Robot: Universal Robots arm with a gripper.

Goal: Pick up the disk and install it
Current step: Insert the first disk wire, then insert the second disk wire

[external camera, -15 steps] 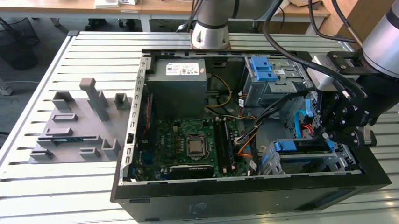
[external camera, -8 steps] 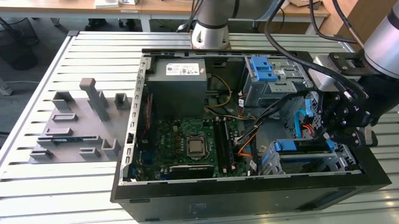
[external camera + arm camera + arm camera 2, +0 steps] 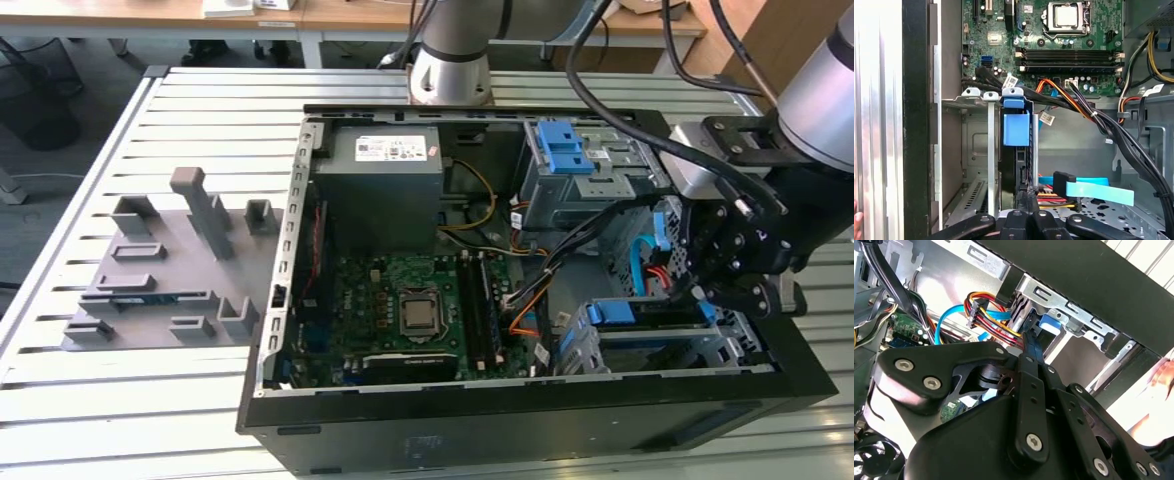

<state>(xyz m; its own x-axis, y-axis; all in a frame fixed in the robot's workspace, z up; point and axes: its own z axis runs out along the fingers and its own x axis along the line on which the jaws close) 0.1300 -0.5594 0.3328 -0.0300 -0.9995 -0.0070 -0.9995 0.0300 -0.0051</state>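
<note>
Slatted metal tabletop is seen under the open computer case. The disk, edge-on with its blue bracket, is seated upright in the metal drive cage beside the motherboard. The gripper is lowered at the disk's end; its fingers are shut, with no disk between them.

1. A motherboard with a bare CPU and memory slots lies beyond a metal drive cage.
2. The disk, blue-bracketed, stands edge-on in the cage.
3. Black cables cross the case.
4. A light-blue flat cable lies near the end effector, whose fingers reach the disk's near end.
</note>
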